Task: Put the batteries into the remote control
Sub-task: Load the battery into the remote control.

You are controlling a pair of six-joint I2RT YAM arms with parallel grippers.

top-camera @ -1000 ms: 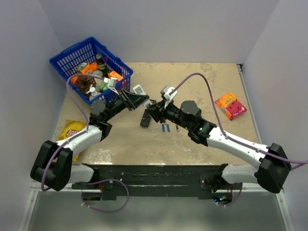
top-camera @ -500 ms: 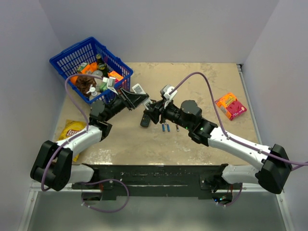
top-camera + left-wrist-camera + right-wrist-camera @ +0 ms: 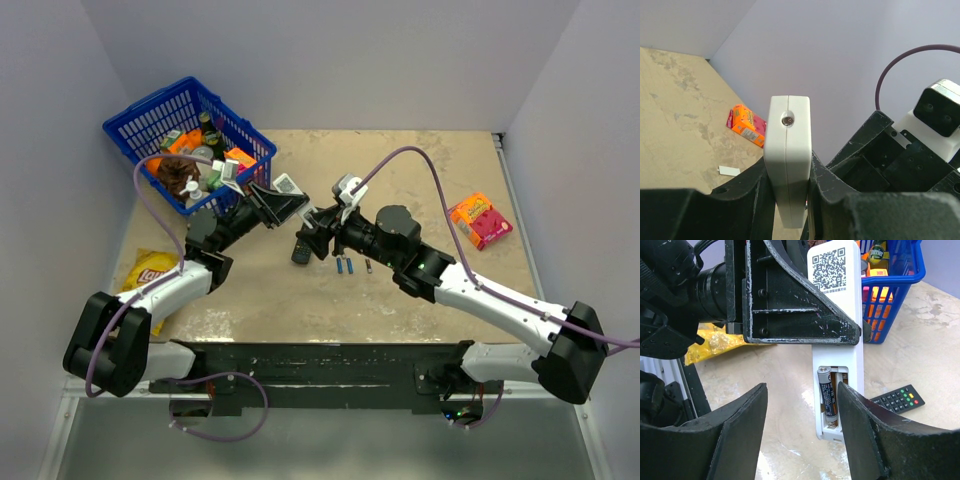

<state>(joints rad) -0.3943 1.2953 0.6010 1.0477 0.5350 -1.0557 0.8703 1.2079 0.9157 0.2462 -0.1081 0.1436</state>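
Overhead, the left hand [image 3: 276,203] is clamped on the white remote [image 3: 288,186], held off the bench [image 3: 400,170] and facing the right hand [image 3: 312,231], whose spread I cannot tell from here. Three batteries [image 3: 343,265] lie loose on the bench just beside a black remote [image 3: 302,250]: two blue, one darker. A blue basket [image 3: 135,118] sits far left, a yellow bag [image 3: 150,272] nearer, and an orange pack [image 3: 480,220] to the right. Their print is too small to read.

From the left wrist, the remote [image 3: 787,150] stands end-on, pinched between both fingers [image 3: 747,192]. A small white slip [image 3: 730,171], perhaps the battery door, lies on the bench.

From the right wrist, the right hand [image 3: 801,435] is wide and empty, its fingers framing the remote's open bay. One cell [image 3: 827,397] is seated, and the slot beside it looks bare. A QR code [image 3: 829,267] is printed above, over a line of tiny characters I cannot read. I judge the job about half done: one more cell to fetch and seat, then likely the door.
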